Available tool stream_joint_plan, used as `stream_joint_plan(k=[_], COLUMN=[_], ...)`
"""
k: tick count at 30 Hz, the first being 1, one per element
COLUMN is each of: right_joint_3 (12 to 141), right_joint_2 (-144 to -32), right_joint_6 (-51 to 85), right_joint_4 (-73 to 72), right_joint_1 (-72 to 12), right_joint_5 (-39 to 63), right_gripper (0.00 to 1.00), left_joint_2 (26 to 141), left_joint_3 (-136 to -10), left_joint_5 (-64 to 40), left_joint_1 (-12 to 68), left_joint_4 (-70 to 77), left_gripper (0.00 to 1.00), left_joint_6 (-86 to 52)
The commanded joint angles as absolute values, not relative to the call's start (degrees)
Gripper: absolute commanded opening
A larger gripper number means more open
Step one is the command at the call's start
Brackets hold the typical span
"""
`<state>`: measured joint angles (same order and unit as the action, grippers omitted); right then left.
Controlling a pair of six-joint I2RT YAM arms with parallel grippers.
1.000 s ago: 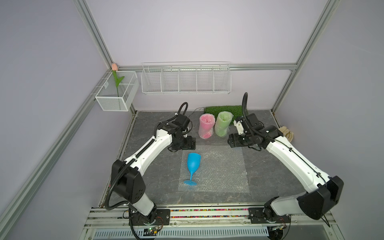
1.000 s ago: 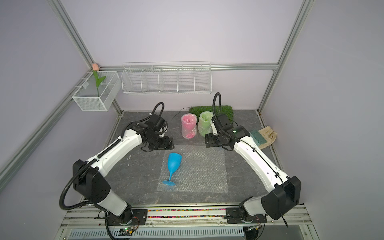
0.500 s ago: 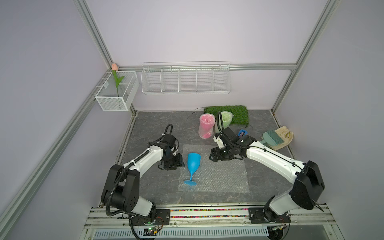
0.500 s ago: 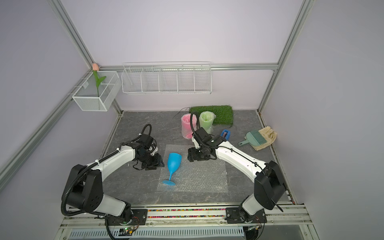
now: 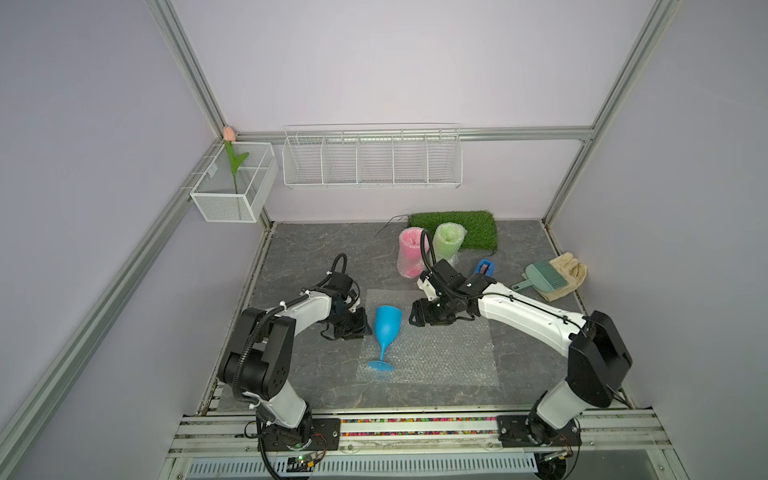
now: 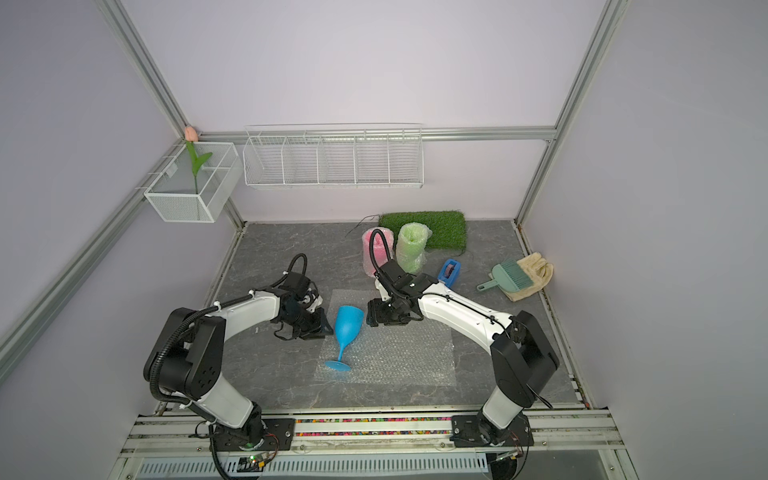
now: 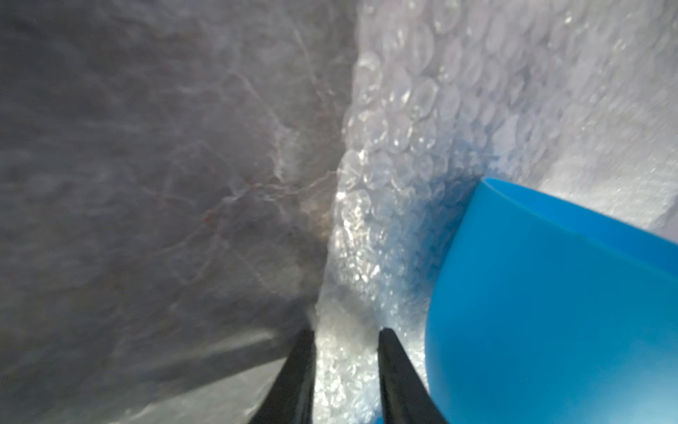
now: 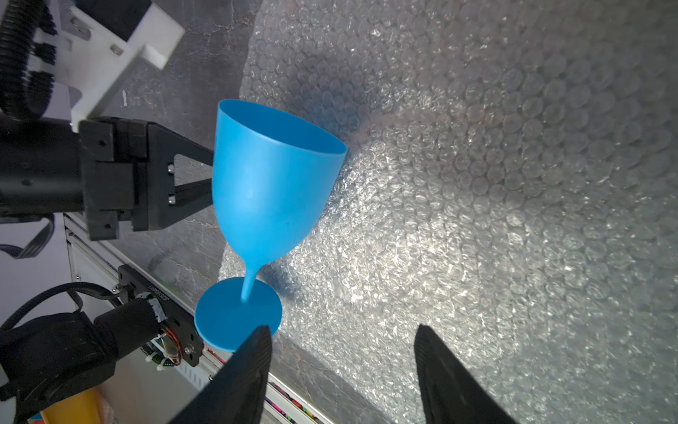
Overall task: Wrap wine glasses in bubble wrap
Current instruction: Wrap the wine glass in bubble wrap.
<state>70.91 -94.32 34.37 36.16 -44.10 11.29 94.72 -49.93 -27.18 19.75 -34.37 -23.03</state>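
Note:
A blue wine glass (image 5: 386, 330) (image 6: 347, 326) lies on its side on a flat sheet of bubble wrap (image 5: 440, 357) (image 8: 477, 183), foot toward the front. My left gripper (image 5: 365, 328) (image 7: 345, 332) sits low at the sheet's left edge beside the bowl, its jaws drawn close with the bubble wrap's edge (image 7: 348, 367) bunched between them. On the bowl's other side, my right gripper (image 5: 413, 318) (image 8: 343, 330) hangs open over the sheet, holding nothing. Behind it stand a pink wine glass (image 5: 409, 253) and a green wine glass (image 5: 446, 245), each rolled in bubble wrap.
A green grass mat (image 5: 461, 228) lies at the back wall. A blue tape dispenser (image 5: 484, 267), a teal brush with dustpan (image 5: 544, 276) and a beige cloth (image 5: 571, 272) sit at the right. A wire rack (image 5: 370, 162) and a mesh box (image 5: 232, 195) hang on the wall.
Both arms swung forward and down from the back to the sheet, flanking the blue glass. The left jaws narrowed onto the wrap's edge; the right jaws narrowed slightly.

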Motion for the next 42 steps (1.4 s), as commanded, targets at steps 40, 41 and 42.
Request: stream_joint_plan(k=[40,41,42], right_joint_3=[69.7,69.3,69.0], right_joint_2=[-108.1,-108.0,-107.9], right_joint_6=[37.0,37.1,37.2], right_joint_4=[30.6,30.3,30.1], right_joint_1=[-43.8,-43.6,-43.5], right_joint_5=[9.3,9.3,9.3], right_gripper=[0.41,0.41,0.4], left_joint_2=[91.7,92.5,93.0], left_joint_3=[-63.0,-63.3,-63.5], left_joint_5=[-34.5,-34.4,-34.4], left_joint_1=[34.0,34.7,35.1], left_joint_4=[-35.0,-34.4,-33.7], left_gripper=[0.0,0.0,0.0], left_joint_6=[-25.6,-26.2,-26.7])
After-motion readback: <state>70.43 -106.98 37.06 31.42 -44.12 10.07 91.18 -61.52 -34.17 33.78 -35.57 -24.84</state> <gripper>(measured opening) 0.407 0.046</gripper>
